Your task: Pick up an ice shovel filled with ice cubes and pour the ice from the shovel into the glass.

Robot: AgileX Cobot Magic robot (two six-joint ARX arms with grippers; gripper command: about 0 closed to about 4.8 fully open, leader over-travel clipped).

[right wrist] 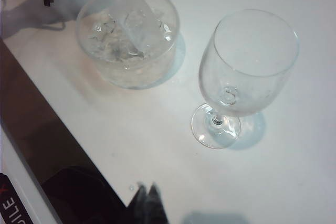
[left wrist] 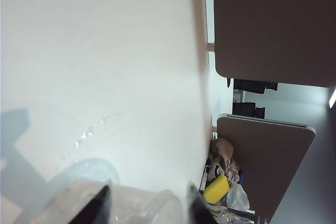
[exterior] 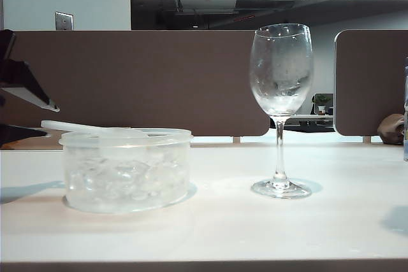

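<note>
Right now my left gripper (left wrist: 144, 205) hangs with jaws apart near the tub (exterior: 126, 170), nothing grasped. My right gripper (right wrist: 147, 203) looks closed, well back. I see the ice shovel (right wrist: 131, 17) resting on the ice cubes (exterior: 121, 179); the glass (exterior: 280, 106) stands empty, so everything remains.

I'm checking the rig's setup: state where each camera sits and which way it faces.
Exterior view: low at the table edge, facing level toward the partitions; left arm at its left edge.
Left wrist view: turned sideways, looking across the table; left tool open.
Right wrist view: high, looking down; right tool, tips together.
Shared: exterior and right wrist views both show the tub, ice shovel and glass.
</note>
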